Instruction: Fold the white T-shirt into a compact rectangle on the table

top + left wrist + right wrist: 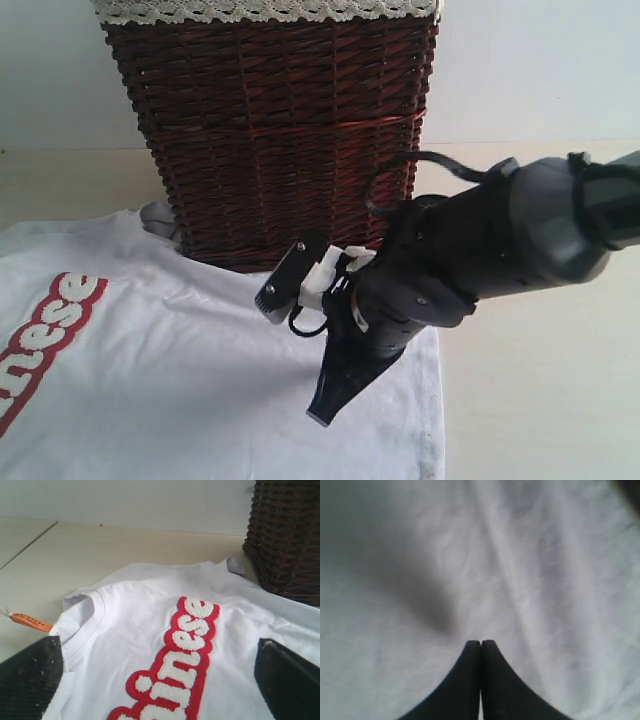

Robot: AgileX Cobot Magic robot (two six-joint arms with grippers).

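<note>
Where the shirt lies: the white T-shirt is spread front-up on the table, one sleeve touching the foot of the wicker basket that stands toward the table's far edge.
Handling: I judge it light, limp and thin. It will sag and crease wherever I lift it, and only the red letter patch looks stiffer.
Where I would grip: the doubled edges, meaning the collar, a sleeve seam or the hem, rather than the flat middle.
Left gripper: spread wide and empty, well above the table.
Right gripper: tips pressed together with nothing pinched that I can see. I cannot tell whether they touch the cloth.
Left wrist view only: the collar and the orange tag lying on bare table.
Right wrist view only: fine wrinkles under the tips.
Exterior view only: the shirt's bottom hem with bare table beyond it.
</note>
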